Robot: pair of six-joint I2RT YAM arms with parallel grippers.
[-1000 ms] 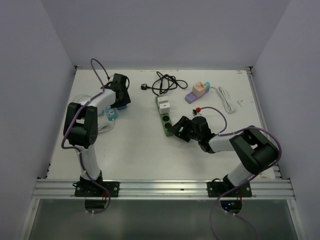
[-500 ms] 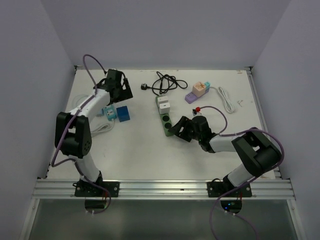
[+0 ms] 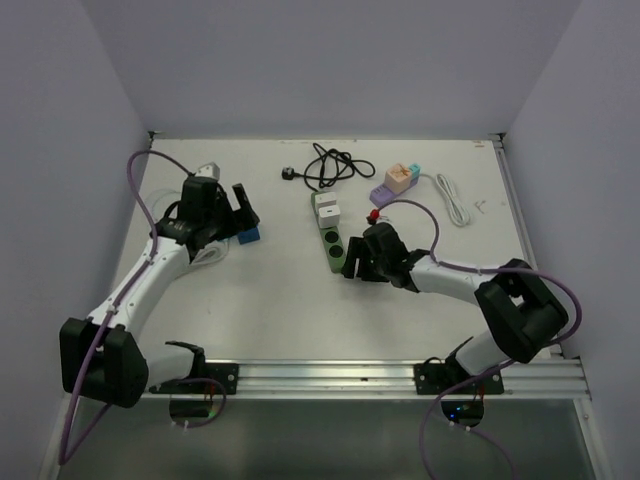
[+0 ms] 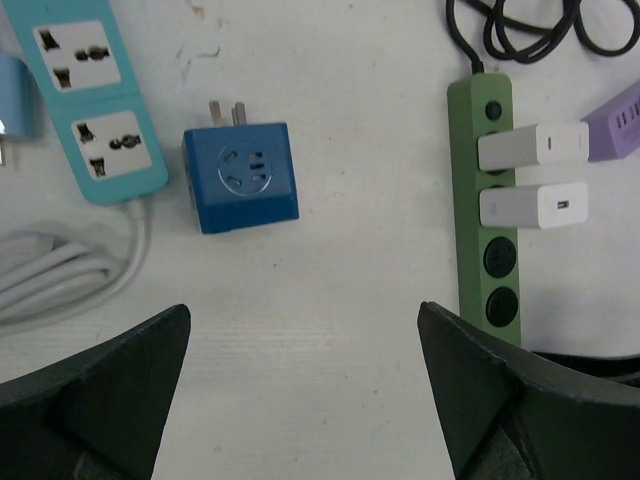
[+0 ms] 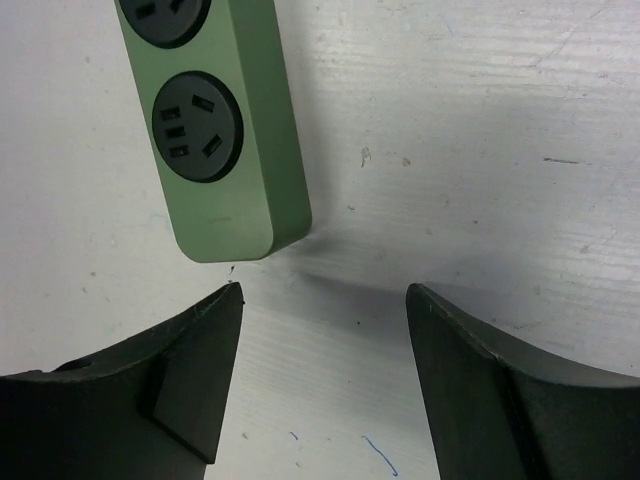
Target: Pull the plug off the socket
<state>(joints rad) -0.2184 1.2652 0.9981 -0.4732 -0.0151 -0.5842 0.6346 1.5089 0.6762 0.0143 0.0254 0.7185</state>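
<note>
Left arm has swung back and let go: the blue cube plug (image 4: 240,176) now lies loose on the table (image 4: 330,300), just beside the teal power strip (image 4: 98,100) and out of its sockets.

It sits ahead of the left gripper (image 4: 300,390), well clear of both fingertips, with its prongs pointing away from them. The jaws are spread as wide as they go and hold nothing. It looks like a light, rigid plastic block with smooth faces, so it is best pinched on two opposite flat sides, away from the prongs. Farther out, beyond the other fingertip, two white chargers (image 4: 533,175) are seated in the green power strip (image 4: 487,200). The right gripper (image 5: 320,380) is partly open and empty, with that strip's end just ahead of its fingers. Those chargers likely need a straight pull while the strip is held down.
</note>
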